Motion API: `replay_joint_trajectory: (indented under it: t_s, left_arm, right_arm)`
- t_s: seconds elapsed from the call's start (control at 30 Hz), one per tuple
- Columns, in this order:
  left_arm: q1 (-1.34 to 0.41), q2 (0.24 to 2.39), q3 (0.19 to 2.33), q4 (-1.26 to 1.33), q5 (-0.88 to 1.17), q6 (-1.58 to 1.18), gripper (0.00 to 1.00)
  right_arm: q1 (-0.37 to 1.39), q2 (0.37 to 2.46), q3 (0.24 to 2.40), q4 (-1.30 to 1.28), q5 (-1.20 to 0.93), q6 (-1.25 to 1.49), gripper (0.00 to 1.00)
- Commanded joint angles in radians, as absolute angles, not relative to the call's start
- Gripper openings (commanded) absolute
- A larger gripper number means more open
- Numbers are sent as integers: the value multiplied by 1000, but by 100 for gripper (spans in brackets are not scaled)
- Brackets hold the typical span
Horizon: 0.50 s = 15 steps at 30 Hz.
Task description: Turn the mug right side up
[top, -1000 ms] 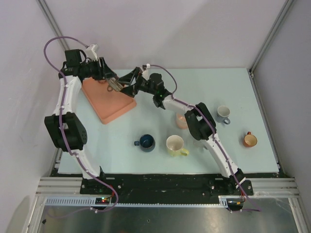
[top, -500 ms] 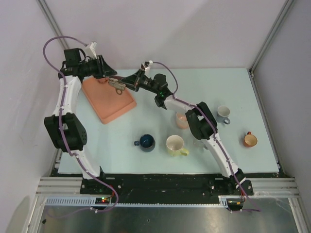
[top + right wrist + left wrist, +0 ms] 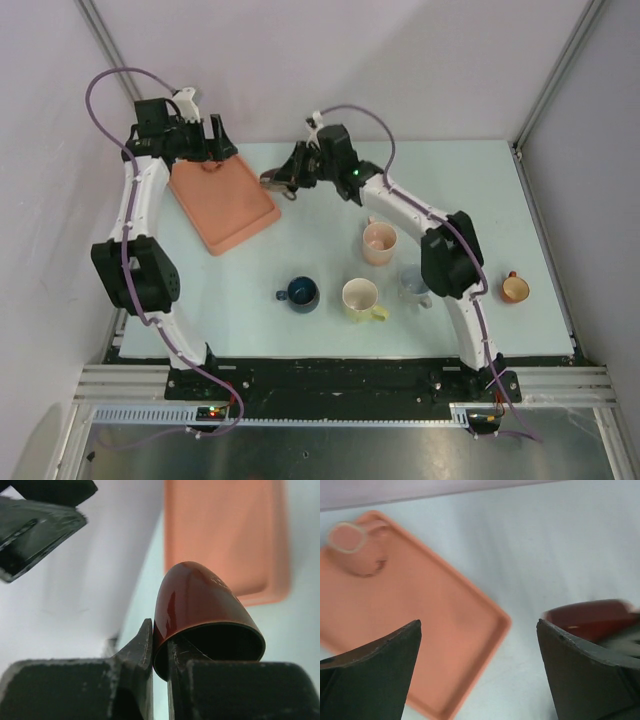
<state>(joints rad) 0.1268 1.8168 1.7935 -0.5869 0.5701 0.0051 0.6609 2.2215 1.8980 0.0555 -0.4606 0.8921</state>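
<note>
While the dark red mug (image 3: 200, 610) is held aloft by its rim, one wall pinched between the clamped fingers of the right gripper (image 3: 160, 652), the task is judged only partly done. The mug is seen tilted, its mouth turned toward the wrist camera and its base away, and it has not yet been set down upright. In the overhead view it is found at the upper centre of the frame, just beside the right edge of the orange tray (image 3: 225, 205), over the table (image 3: 480, 180). The left gripper (image 3: 477, 630) is seen spread wide with nothing between its fingers, at the upper left over the tray. Compared with a second ago, when both grippers were met over the tray and the right one was agape, the mug has been handed across, released by the left and carried rightward off the tray.
</note>
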Motion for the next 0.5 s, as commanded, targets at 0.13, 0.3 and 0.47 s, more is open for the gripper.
replay_joint_trajectory:
  t_s: [0.13, 0.3, 0.47]
  left_arm:
    - [133, 1746, 1805, -613, 204, 258, 100]
    - [133, 1746, 1787, -628, 172, 301, 100]
    - [130, 1751, 1778, -636, 168, 322, 100]
  right_arm:
    - [764, 2126, 2348, -1025, 14, 155, 0]
    - [832, 2137, 2323, -1230, 87, 15, 0]
    - [878, 2158, 2202, -1278, 104, -24, 0]
